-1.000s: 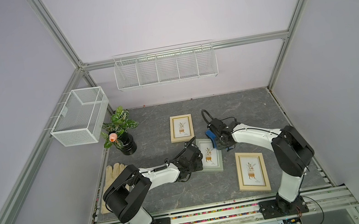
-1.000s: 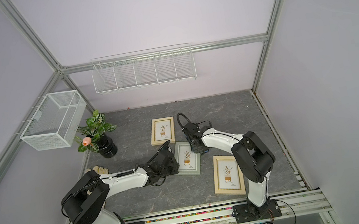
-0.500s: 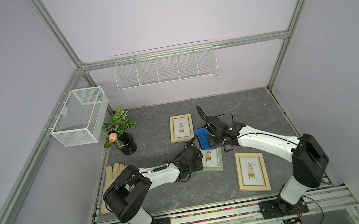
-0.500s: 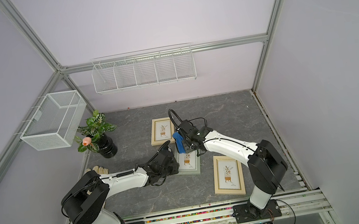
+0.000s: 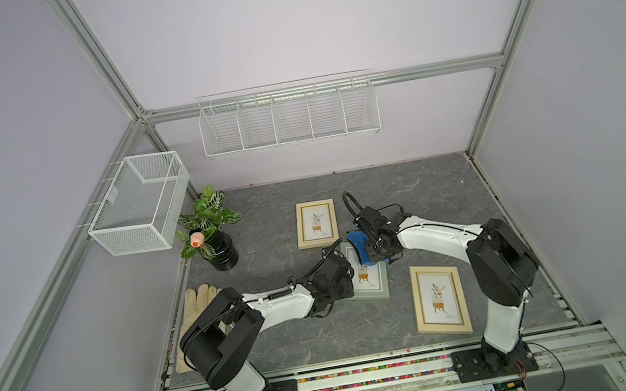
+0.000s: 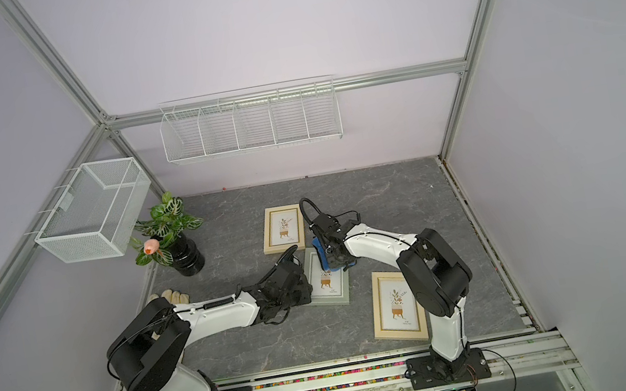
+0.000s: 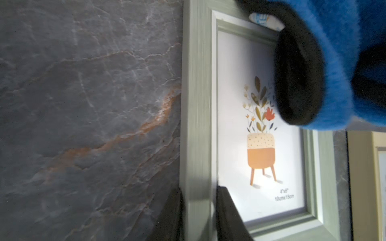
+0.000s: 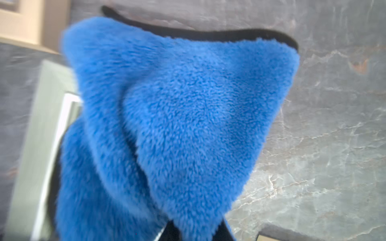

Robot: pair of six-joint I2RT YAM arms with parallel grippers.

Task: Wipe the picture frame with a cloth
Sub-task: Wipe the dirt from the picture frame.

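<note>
Although a beige glove (image 5: 193,307) lies well to the left of the picture frame (image 5: 369,282), it has no part in this job and sits untouched at the table (image 5: 302,332) edge. Closer in, the left gripper (image 7: 198,212) is at the frame's left long side. The left wrist view shows one finger outside the grey-green rail and the other on the glass side, the jaws closed narrowly on that rail. I judge this grip to be a brace: the frame lies flat on smooth stone-patterned table and would slide under a push if nothing pinned it.

Over the frame's far end lies the cloth (image 5: 357,245), royal blue with a dark hem. It is bunched and folded, and it covers the upper part of the printed plant. It seems to rest on the glass, though actual contact is hard to confirm. Just right of the frame, the right gripper (image 5: 376,252) is nearly closed on a gathered fold of the cloth, so the loose bulk hangs beneath as a soft pad. The wiping looks under way, with the near half of the glass left uncovered.

Two pale wooden frames, one beyond (image 5: 316,223) the grey-green frame and one to its right (image 5: 440,299), lie apart from both arms.
</note>
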